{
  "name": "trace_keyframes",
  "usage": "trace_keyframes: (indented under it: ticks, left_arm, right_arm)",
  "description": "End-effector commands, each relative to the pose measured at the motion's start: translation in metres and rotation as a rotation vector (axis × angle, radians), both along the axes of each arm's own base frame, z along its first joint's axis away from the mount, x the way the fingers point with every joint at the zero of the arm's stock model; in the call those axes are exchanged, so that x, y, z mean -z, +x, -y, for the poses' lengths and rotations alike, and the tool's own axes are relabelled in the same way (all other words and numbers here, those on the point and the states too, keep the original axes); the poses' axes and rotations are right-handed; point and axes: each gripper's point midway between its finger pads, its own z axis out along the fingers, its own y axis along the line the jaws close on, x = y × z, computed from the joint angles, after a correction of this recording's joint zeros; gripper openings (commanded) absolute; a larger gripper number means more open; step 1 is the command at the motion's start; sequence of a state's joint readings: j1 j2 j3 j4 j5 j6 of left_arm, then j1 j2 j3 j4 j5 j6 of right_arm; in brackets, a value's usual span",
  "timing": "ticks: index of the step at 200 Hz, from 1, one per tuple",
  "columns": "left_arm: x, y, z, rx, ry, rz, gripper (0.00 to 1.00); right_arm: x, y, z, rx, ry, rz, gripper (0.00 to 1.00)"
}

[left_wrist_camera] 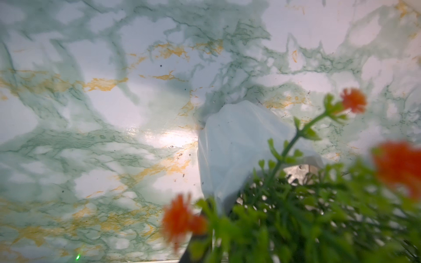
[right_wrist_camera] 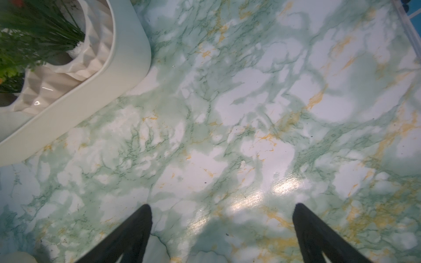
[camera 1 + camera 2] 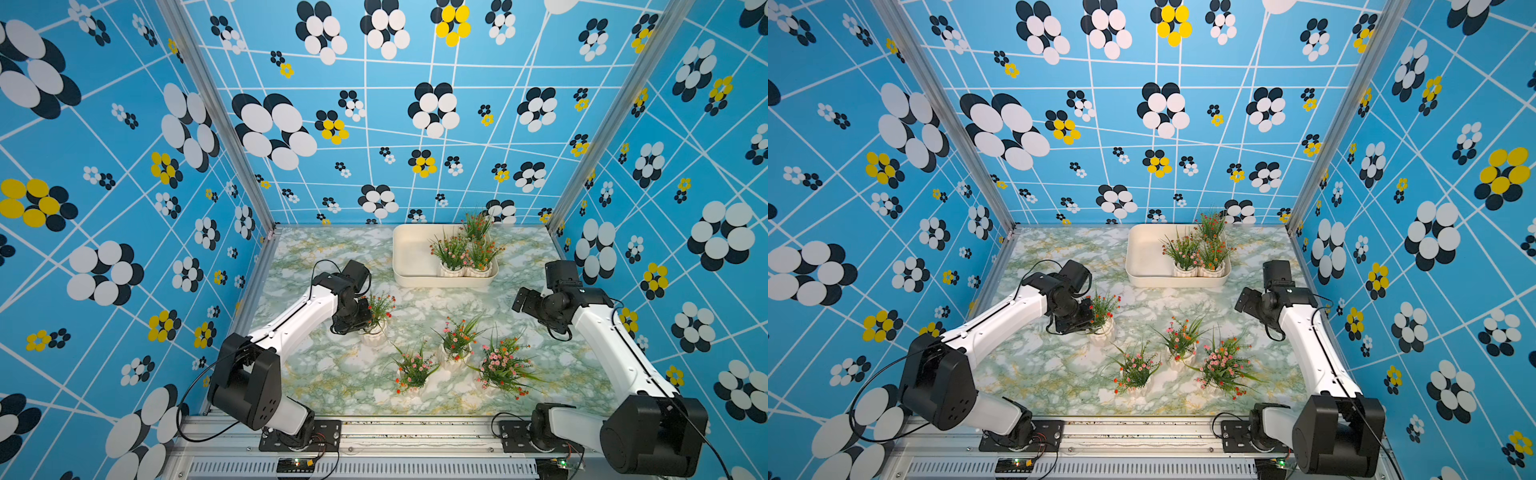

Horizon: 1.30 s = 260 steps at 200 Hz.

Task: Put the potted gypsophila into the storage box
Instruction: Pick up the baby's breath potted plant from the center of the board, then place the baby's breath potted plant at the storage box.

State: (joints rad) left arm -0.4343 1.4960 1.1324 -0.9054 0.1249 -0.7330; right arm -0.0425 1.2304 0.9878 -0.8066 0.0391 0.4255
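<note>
In both top views, count them: seven potted gypsophila in all. Three stand inside the storage box [image 3: 409, 257] [image 3: 1144, 257] at upper centre of the frame, crowded into its right end, with its left end bare. Four are outside the box. One pot [image 3: 374, 337] [image 3: 1102, 332] is at centre left, at the left tool [image 3: 365, 326] [image 3: 1087, 322]. The other three form a loose cluster at lower centre right [image 3: 455, 357] [image 3: 411, 374] [image 3: 500, 368], near one another. The left tool is pressed together, its tips buried in foliage, and I cannot tell whether it pinches the pot. The right tool [image 3: 524, 300] [image 3: 1246, 299] hangs at the right over bare desk, well apart from every pot. Blue flower-print walls [image 3: 124, 166] close in three sides.

Left wrist view: one white pot [image 1: 234, 148] up close, with the marbled desk in view [image 1: 102, 113]. Blurred orange blossoms and green leaves crowd the lens.

Right wrist view: the right tool [image 2: 222, 205] is spread wide with only desk between its fingers. A corner of the storage box [image 2: 127, 50] shows, with two ribbed pots [image 2: 95, 52] [image 2: 45, 91] inside.
</note>
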Motion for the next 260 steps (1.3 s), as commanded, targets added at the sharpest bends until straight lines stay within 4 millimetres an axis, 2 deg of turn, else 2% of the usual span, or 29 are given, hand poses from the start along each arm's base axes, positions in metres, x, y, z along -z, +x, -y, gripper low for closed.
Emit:
trace_keyframes:
  ticks: [1,39,67,98,155,184,210,239,260]
  left_arm:
    - [-0.019,0.01,0.006,0.027,-0.01,0.05,0.0]
    - [-0.028,0.02,0.011,0.036,-0.021,0.073,0.0]
    - [-0.042,0.038,0.02,0.05,-0.036,0.111,0.0]
    - [-0.069,0.068,0.035,0.094,-0.054,0.168,0.0]
    - [-0.133,0.133,0.068,0.173,-0.095,0.319,0.0]
    - [-0.143,0.163,0.09,0.211,-0.124,0.362,0.0]
    - [-0.145,0.184,0.112,0.256,-0.143,0.387,0.0]
    - [-0.135,0.202,0.135,0.291,-0.161,0.399,0.0]
    - [-0.121,0.215,0.145,0.303,-0.168,0.394,0.0]
  right_arm:
    - [0.004,-0.004,-0.001,-0.014,0.008,-0.024,0.99]
    - [0.007,-0.004,-0.001,-0.017,0.011,-0.029,0.99]
    - [0.009,-0.005,-0.001,-0.016,0.011,-0.032,0.99]
    - [0.01,-0.004,-0.002,-0.017,0.014,-0.034,0.99]
    - [0.006,0.0,-0.002,-0.03,0.015,-0.03,0.99]
    - [0.002,0.006,-0.002,-0.036,0.021,-0.023,0.99]
    - [-0.003,0.012,-0.004,-0.043,0.031,-0.016,0.99]
    - [-0.005,0.017,-0.006,-0.048,0.042,-0.01,0.99]
    - [-0.004,0.018,-0.007,-0.051,0.046,-0.014,0.99]
